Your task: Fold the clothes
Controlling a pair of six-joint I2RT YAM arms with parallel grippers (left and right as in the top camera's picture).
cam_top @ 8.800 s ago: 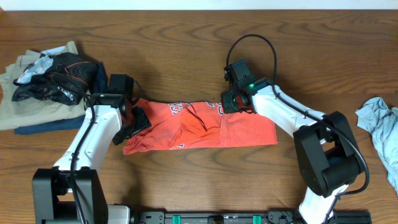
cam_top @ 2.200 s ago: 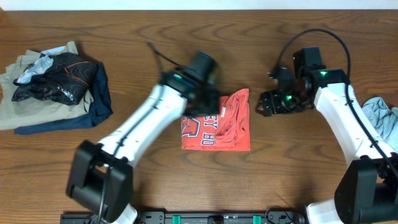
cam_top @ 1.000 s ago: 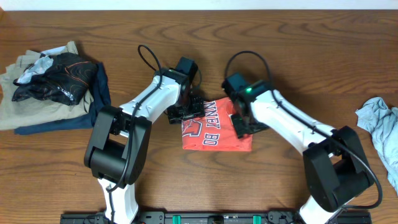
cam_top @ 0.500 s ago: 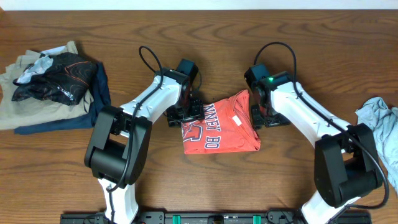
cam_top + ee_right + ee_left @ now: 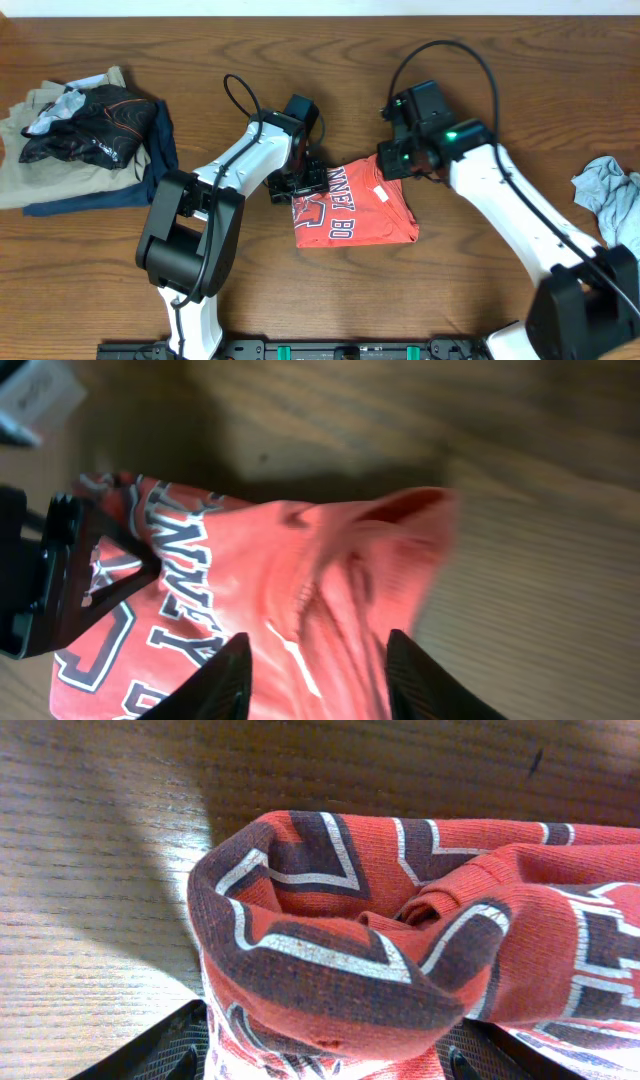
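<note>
Since half a second ago, right fingers (image 5: 392, 160) lifted off to the shirt's one o'clock, parted and empty. Left fingers (image 5: 300, 186) pin the folded T-shirt (image 5: 355, 205) at table (image 5: 300, 60) centre, steadying it.

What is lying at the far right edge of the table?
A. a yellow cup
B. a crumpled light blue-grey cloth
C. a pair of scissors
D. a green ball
B: the overhead view shows a crumpled light blue-grey cloth at the table's right edge, well apart from the folded red T-shirt in the middle.
</note>
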